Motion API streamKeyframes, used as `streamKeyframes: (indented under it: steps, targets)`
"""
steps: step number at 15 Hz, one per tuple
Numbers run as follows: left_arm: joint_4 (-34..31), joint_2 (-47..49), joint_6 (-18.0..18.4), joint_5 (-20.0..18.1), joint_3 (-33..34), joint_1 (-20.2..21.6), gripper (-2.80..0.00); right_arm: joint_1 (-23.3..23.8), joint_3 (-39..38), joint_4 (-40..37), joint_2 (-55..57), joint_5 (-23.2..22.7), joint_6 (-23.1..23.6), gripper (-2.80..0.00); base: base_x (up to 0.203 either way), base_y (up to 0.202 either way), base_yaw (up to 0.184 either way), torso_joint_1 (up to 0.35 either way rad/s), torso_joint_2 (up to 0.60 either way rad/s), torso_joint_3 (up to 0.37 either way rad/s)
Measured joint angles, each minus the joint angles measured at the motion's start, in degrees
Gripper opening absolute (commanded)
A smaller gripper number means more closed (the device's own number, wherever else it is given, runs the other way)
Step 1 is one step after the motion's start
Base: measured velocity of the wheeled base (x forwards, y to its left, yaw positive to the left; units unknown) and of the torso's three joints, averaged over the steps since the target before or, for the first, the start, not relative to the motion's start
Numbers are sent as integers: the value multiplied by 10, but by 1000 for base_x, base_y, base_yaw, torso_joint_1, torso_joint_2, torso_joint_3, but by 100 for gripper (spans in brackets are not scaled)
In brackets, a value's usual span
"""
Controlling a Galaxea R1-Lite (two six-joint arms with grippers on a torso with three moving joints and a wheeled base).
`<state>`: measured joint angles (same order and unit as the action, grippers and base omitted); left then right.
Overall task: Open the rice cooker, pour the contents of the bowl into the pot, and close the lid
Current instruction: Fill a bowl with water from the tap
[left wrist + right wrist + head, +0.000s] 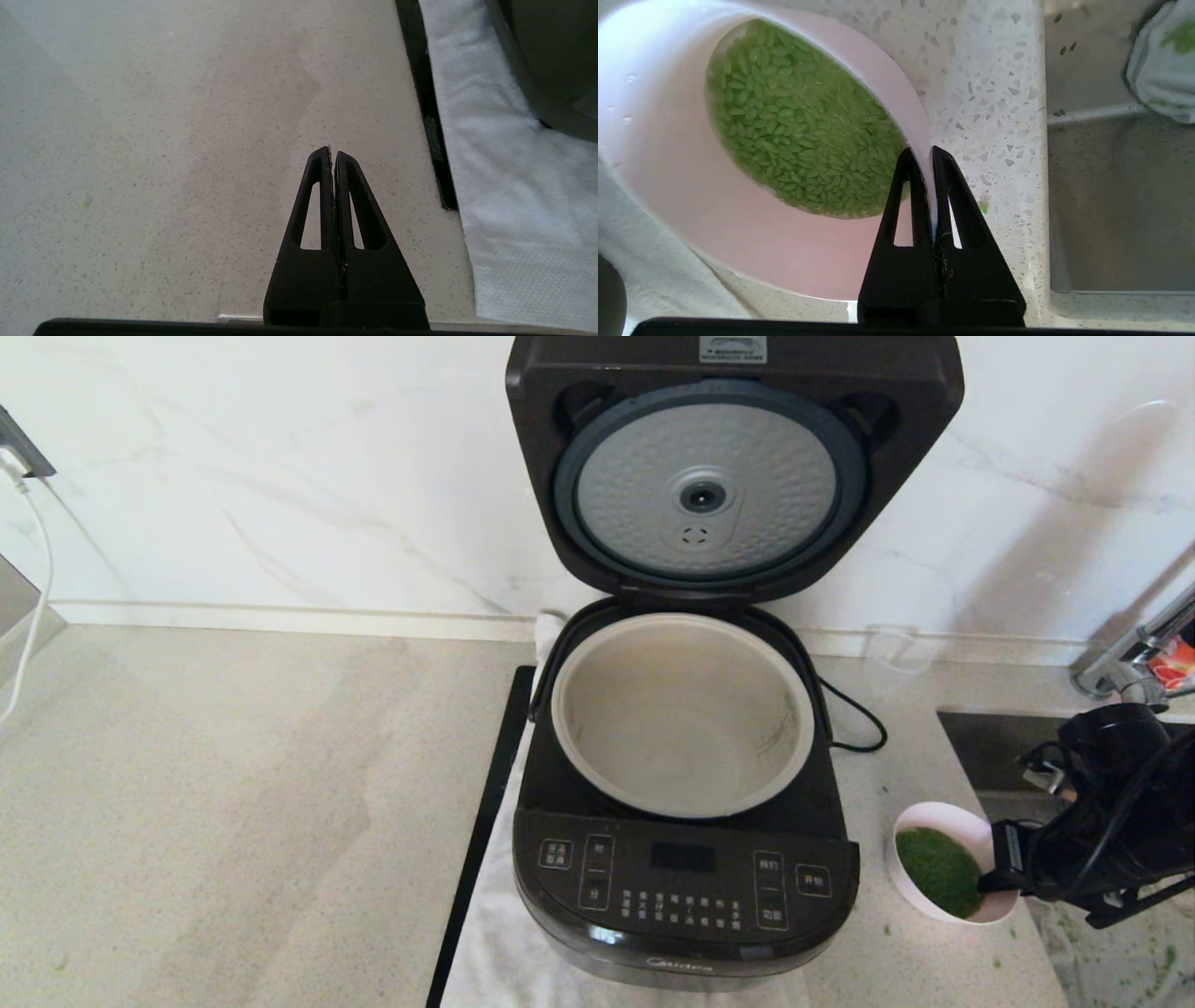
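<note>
The black rice cooker (686,887) stands mid-counter with its lid (733,467) swung up, its dimpled silver underside facing me. Inside it, the beige metal pot (681,714) looks bare. Right of the cooker sits the small bowl (943,826), pink inside (714,242), holding green grain-like contents (938,873) (803,126). My right gripper (999,877) (924,156) is shut on the bowl's rim, one finger inside and one outside. My left gripper (332,154) does not show in the head view; it hangs shut over bare counter left of the cooker, holding nothing.
A white cloth (509,154) lies under the cooker beside a black strip (485,821). A clear plastic cup (892,653) stands behind the bowl. The sink (1115,186) and faucet (1134,653) are at the right. Green bits (1153,966) lie scattered near the bowl. The cooker's cord (854,714) loops behind.
</note>
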<state>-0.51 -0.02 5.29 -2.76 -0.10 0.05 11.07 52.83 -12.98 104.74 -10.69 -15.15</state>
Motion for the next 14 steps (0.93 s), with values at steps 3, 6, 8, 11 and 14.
streamKeyframes:
  steps: [3,6,8,11,14]
  targets:
    - [0,0,0,0,0,0,-280,1,3,-5,-23,2,0,-280,0,0,0,0,0,0]
    - [0,0,0,0,0,0,-280,17,24,-47,-49,-1,-7,-280,0,0,0,0,0,0]
    - [0,0,0,0,0,0,-280,48,49,-79,-60,-8,-20,-280,0,0,0,0,0,0]
    - [0,0,0,0,0,0,-280,112,77,-103,-64,-33,-23,-280,0,0,0,0,0,0]
    - [0,0,0,0,0,0,-280,194,102,-106,-52,-56,-23,-280,0,0,0,0,0,0]
